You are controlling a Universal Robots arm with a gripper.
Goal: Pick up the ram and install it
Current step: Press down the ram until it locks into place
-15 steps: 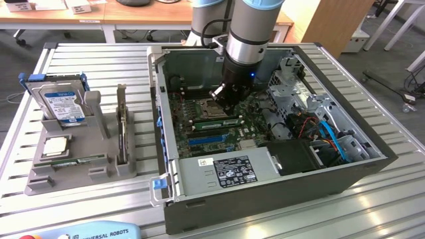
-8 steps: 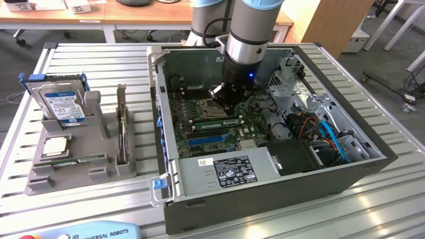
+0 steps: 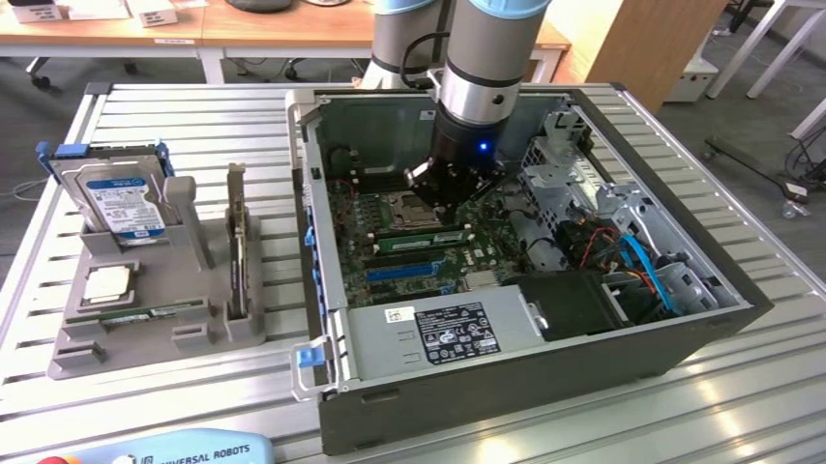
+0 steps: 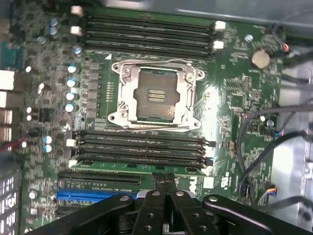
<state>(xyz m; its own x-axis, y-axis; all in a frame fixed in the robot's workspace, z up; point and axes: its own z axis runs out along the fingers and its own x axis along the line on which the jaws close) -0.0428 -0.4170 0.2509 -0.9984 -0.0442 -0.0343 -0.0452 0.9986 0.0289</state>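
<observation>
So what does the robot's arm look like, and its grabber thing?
The arm is a fat round tube, silver-grey with a light blue cap at the joint. Lower down it turns black, with a tiny blue light glowing on it. A black cable runs along it. The gripper is black too, made of jointed metal bars held with shiny round bolts, ending in two thin fingers.

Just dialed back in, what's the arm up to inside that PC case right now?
The arm has its tool down inside the open computer case, over the motherboard. The tool is shut and sits right above a green ram stick lying in the slots beside the empty processor socket. Another ram stick lies in the grey holder outside the case.
</observation>
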